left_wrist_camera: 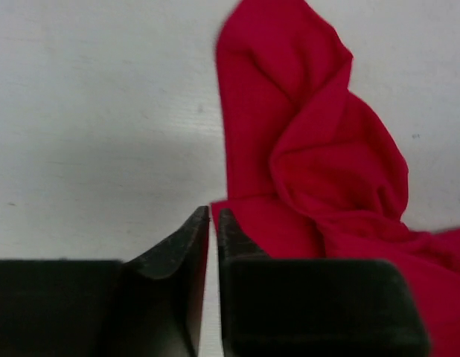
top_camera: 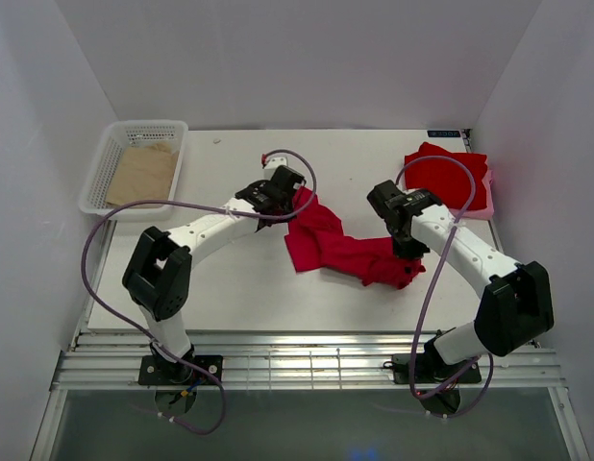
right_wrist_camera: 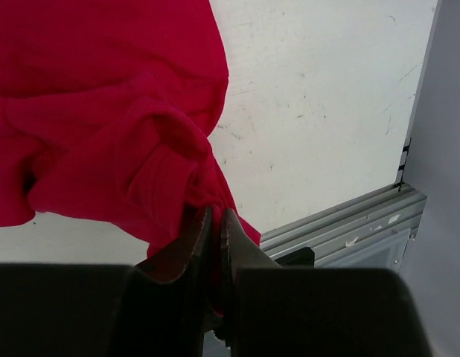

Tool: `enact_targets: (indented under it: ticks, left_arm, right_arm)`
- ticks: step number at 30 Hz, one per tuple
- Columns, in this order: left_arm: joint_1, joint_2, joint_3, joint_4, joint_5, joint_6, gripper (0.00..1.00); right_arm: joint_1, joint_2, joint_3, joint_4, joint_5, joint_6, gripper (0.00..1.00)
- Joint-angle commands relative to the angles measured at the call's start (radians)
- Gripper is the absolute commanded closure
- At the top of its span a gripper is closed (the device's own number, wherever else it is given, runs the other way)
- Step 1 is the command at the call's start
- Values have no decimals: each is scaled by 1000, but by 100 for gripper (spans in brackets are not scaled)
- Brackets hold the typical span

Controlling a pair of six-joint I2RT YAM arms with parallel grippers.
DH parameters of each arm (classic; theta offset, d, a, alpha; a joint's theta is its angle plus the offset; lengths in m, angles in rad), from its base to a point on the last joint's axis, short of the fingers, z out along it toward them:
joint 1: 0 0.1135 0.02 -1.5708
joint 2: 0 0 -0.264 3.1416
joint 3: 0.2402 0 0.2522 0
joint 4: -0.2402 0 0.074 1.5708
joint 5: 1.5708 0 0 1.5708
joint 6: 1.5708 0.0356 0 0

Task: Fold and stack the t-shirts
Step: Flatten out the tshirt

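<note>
Top external: basket (top_camera: 97,173) holds tan sheet (top_camera: 143,175); left hand (top_camera: 285,206) empty, right hand (top_camera: 409,252) pinches t-shirt (top_camera: 326,240).

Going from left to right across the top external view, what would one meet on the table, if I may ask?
The white basket → left gripper → crumpled t-shirt → right gripper → folded t-shirt on the pink piece.

Soft matt cloth t-shirt (top_camera: 337,246); scuffed matt white table (top_camera: 230,288).

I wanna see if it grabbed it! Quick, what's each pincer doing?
Left pincer: closed, holding nothing.
Right pincer: closed on the t-shirt.
</note>
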State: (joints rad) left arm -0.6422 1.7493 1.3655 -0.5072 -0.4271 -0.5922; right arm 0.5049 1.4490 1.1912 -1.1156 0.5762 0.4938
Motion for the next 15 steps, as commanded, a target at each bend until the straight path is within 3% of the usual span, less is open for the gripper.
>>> enact_targets:
  ticks: [1, 2, 3, 6, 15]
  left_arm:
    - [-45, 62, -31, -33, 44, -64, 74]
    - [-45, 68, -37, -31, 42, -75, 66]
    - [-45, 78, -42, -30, 36, -86, 44]
    - [-45, 104, -42, -10, 18, -67, 28]
    - [-43, 205, -3, 59, 25, -21, 36]
  right_arm:
    - [-2, -58, -13, 16, -9, 15, 92]
    - [-2, -61, -10, 13, -9, 18, 92]
    - [-2, -64, -4, 13, -7, 19, 92]
    - [-2, -64, 4, 11, -12, 20, 92]
    - [-2, -82, -4, 8, -29, 26, 92]
